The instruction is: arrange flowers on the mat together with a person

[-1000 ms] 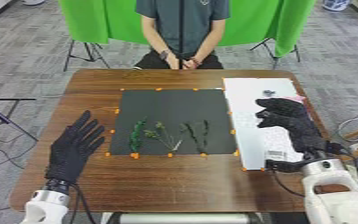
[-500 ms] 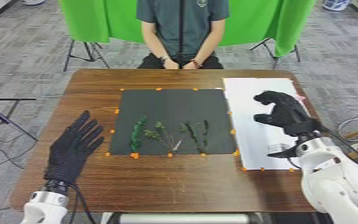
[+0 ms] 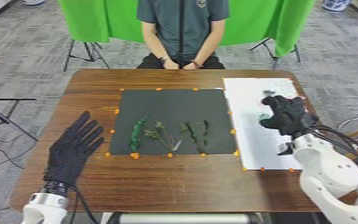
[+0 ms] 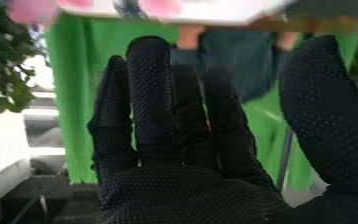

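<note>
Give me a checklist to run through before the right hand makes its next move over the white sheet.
1. Right hand empty and ready: ok, fingers straight, nothing in its grasp.
2. Green stems within the dark mat: ok, laid side by side on its near half.
3. Left hand off the mat: ok, open beside its left edge.
4. Person's hands out of the work area: ok, together at the table's far side.
5. Small green item on the white sheet identified as a flower or leaf: cannot tell.
</note>
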### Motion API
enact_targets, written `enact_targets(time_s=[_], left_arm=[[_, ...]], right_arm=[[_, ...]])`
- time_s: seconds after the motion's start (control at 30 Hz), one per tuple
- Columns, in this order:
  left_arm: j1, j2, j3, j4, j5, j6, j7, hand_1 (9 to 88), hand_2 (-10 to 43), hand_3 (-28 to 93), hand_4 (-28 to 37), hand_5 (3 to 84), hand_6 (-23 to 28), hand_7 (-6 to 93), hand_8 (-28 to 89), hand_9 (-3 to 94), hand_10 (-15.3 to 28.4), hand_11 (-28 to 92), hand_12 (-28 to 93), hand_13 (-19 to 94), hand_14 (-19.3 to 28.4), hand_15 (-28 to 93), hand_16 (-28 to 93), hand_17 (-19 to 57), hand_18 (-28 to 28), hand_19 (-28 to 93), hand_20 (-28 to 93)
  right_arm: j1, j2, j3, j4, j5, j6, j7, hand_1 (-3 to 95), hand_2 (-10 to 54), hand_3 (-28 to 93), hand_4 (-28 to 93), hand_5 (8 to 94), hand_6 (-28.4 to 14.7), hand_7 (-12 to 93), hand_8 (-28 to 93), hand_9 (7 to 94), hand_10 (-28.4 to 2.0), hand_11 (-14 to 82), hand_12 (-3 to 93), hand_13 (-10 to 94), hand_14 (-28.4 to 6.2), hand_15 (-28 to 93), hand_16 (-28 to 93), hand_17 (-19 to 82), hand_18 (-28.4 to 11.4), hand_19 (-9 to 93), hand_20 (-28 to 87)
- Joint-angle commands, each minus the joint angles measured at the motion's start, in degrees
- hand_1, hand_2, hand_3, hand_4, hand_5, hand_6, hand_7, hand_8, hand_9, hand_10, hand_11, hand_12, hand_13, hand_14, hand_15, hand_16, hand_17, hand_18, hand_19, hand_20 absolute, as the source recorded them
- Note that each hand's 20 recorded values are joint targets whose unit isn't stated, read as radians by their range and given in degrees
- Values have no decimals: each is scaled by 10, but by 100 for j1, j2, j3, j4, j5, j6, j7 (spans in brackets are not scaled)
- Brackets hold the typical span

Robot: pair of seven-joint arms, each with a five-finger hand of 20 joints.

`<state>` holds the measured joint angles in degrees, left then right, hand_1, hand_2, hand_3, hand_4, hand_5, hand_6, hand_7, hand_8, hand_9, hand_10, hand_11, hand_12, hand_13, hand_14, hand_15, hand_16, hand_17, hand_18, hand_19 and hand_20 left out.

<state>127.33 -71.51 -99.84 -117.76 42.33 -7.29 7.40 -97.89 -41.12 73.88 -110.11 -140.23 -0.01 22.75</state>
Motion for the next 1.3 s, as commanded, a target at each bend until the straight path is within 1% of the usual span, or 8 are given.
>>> enact_targets(time_s=[0.03, 0.17, 0.3, 0.43, 0.53, 0.67, 0.97, 1.3], left_arm=[[99, -28, -9, -7, 32, 53, 10, 241, -16, 692, -272, 290, 19, 129, -80, 243, 109, 103, 150, 210, 128, 108, 49, -118, 215, 393, 75], [88, -44, 69, 24, -17, 75, 8, 241, -15, 691, -274, 290, 19, 129, -81, 243, 109, 103, 151, 210, 128, 108, 48, -118, 215, 393, 76], [-21, -44, 120, 62, 4, -9, -54, 242, -14, 691, -273, 290, 19, 129, -81, 243, 108, 103, 151, 210, 128, 108, 48, -118, 215, 393, 76], [6, -31, 127, 69, -16, 57, -35, 241, -13, 693, -274, 290, 19, 129, -81, 242, 109, 103, 151, 210, 127, 108, 48, -118, 215, 392, 76], [-13, -41, 139, 86, -16, 74, -41, 242, -13, 693, -274, 291, 20, 129, -80, 242, 108, 103, 150, 210, 127, 109, 48, -118, 214, 392, 75], [-53, -43, 145, 103, -11, 36, -62, 241, -12, 694, -275, 291, 19, 129, -81, 242, 108, 103, 150, 210, 127, 109, 48, -118, 215, 393, 76], [-39, -41, 126, 100, -14, 40, -75, 241, -12, 694, -275, 291, 20, 130, -81, 242, 108, 104, 150, 210, 128, 110, 47, -118, 214, 392, 76], [111, 14, 11, 17, -25, 116, -10, 241, -12, 696, -274, 291, 19, 129, -81, 241, 108, 103, 150, 209, 128, 110, 47, -118, 215, 391, 76]], right_arm=[[524, -11, -437, 443, -109, -190, -37, 338, -95, 837, -283, 393, -34, 347, -168, 424, -127, 316, 241, 540, -105, 697, 135, 196, -197, 693, 322], [879, -157, -952, 642, -312, 146, 423, 342, -95, 841, -283, 399, -37, 351, -170, 433, -130, 330, 240, 553, -103, 701, 138, 204, -197, 699, 322], [1028, -259, -1193, 760, -550, 126, 640, 357, -95, 850, -282, 411, -40, 362, -169, 452, -129, 369, 243, 570, -99, 711, 142, 213, -196, 709, 321], [1202, -331, -1373, 957, -625, 31, 751, 388, -95, 853, -282, 455, -25, 374, -176, 521, -115, 418, 246, 618, -90, 714, 149, 242, -191, 739, 325], [1326, -374, -1510, 1131, -862, 3, 791, 437, -95, 820, -282, 502, -23, 394, -171, 611, -97, 329, 330, 679, -76, 710, 169, 280, -192, 778, 310], [1442, -412, -1632, 1251, -916, -128, 790, 472, -95, 789, -283, 536, -18, 448, 16, 715, -83, 224, 442, 713, -70, 706, 181, 301, -188, 801, 296], [1521, -421, -1781, 1462, -1089, 223, 651, 531, -95, 777, -282, 682, 2, 464, 46, 855, -62, 198, 484, 799, -48, 655, 202, 360, -178, 813, 305], [1463, -475, -1634, 1103, -1077, 644, 405, 542, -95, 792, -283, 726, 6, 463, 17, 906, -54, 166, 484, 850, -38, 607, 230, 379, -178, 807, 322]])
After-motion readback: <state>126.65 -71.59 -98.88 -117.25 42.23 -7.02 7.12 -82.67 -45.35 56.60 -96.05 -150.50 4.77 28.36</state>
